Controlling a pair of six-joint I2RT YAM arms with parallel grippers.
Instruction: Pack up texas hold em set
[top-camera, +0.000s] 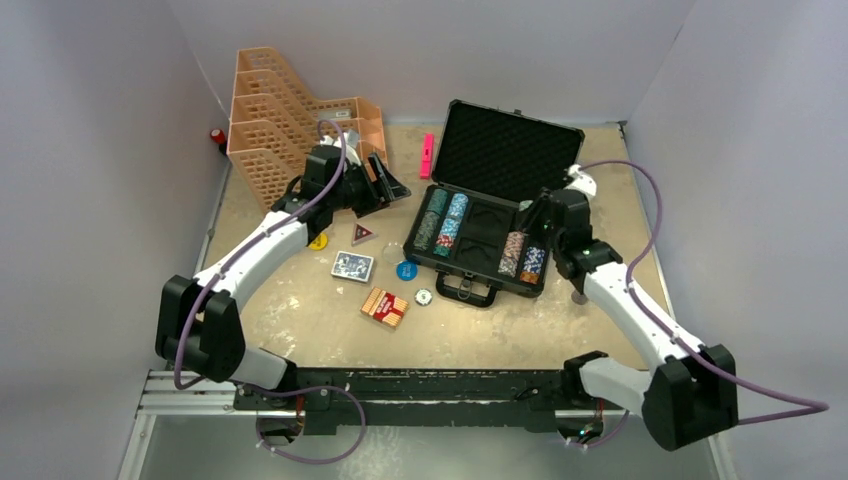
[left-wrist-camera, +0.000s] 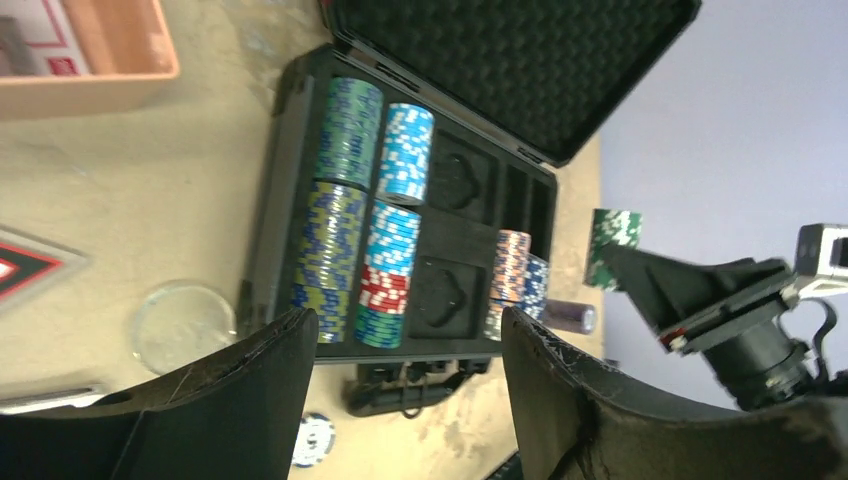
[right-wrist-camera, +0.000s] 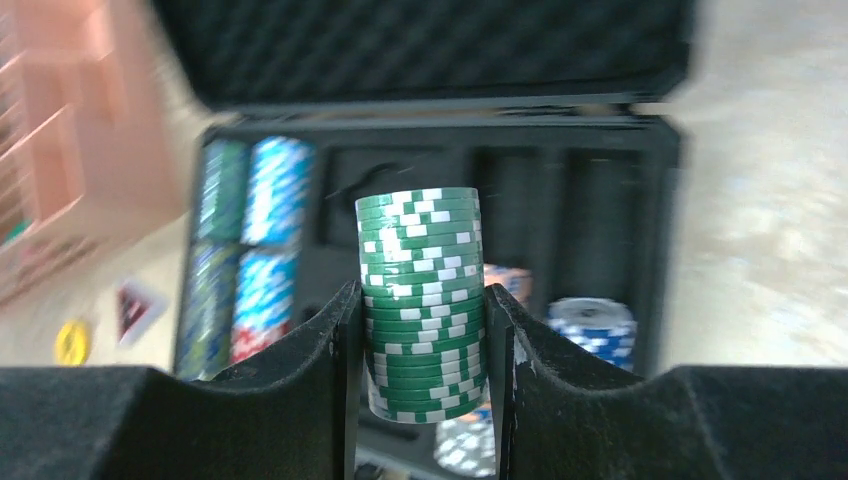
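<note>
The black poker case (top-camera: 505, 150) lies open at the table's middle right, lid up. Rows of chips (top-camera: 442, 220) fill its left slots and short stacks (top-camera: 522, 255) sit in its right slots. My right gripper (top-camera: 535, 212) is shut on a stack of green chips (right-wrist-camera: 420, 240), held above the case's right side; the stack also shows in the left wrist view (left-wrist-camera: 613, 235). My left gripper (top-camera: 385, 185) is open and empty, left of the case (left-wrist-camera: 285, 180) and above the table. Its fingers (left-wrist-camera: 270, 380) frame the case's handle.
Loose on the table left of the case: a blue card deck (top-camera: 352, 266), a striped box with a red label (top-camera: 384, 306), a triangular button (top-camera: 362, 234), a yellow chip (top-camera: 318, 240), a blue chip (top-camera: 406, 270), a white chip (top-camera: 423, 297). An orange organizer (top-camera: 290, 120) stands back left, beside a pink marker (top-camera: 427, 155).
</note>
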